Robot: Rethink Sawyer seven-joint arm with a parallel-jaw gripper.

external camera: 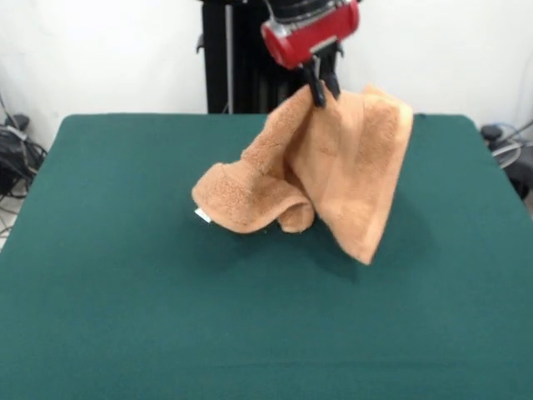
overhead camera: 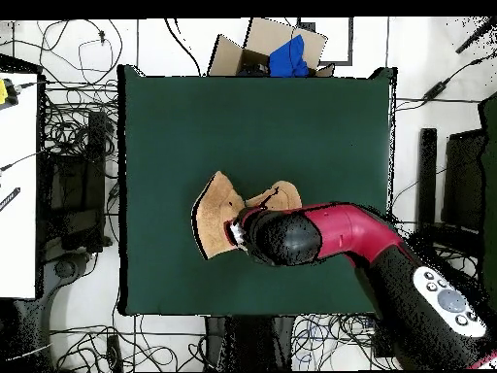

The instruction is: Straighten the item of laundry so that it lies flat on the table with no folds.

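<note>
The pincer (external camera: 321, 90) pinches the light-orange towel (external camera: 333, 171) by its top edge, lifting it into draped folds; its lower end bunches, white tag showing, mid-desk (external camera: 125, 292).

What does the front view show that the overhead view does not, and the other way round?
Only the front view shows the gripper shut on the towel's top edge, one part hanging, the lower fold resting on the table, and the white tag. Only the overhead view shows the arm hiding much of the towel, the cardboard box and the cables around the table. Both show the orange towel, not yet flat.
</note>
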